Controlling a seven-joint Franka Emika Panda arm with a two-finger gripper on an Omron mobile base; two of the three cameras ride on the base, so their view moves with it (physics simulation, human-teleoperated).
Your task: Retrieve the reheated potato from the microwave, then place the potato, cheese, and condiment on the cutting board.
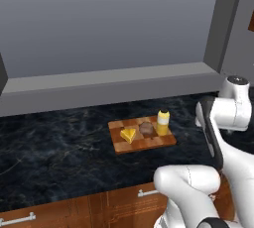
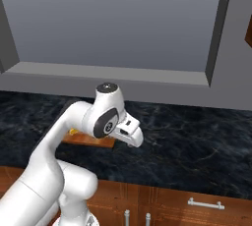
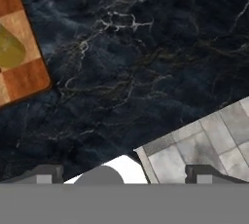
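Note:
The checkered cutting board (image 1: 142, 140) lies on the dark marble counter. On it sit the yellow cheese wedge (image 1: 128, 135), the brown potato (image 1: 146, 129) and the yellow condiment bottle (image 1: 162, 122) with its cream cap, side by side. In the hand view my gripper (image 3: 124, 174) is open, its two dark fingertips (image 3: 46, 173) far apart with nothing between them. It hovers above the counter to the right of the board, whose corner (image 3: 24, 72) shows at the left edge with the yellowish condiment (image 3: 9, 47) on it. The microwave is out of view.
The black marble counter (image 1: 59, 147) runs left and right under a grey window ledge (image 1: 109, 81). Wooden drawers with metal handles (image 1: 17, 219) front it. Grey floor tiles (image 3: 209, 140) show past the counter's front edge in the hand view.

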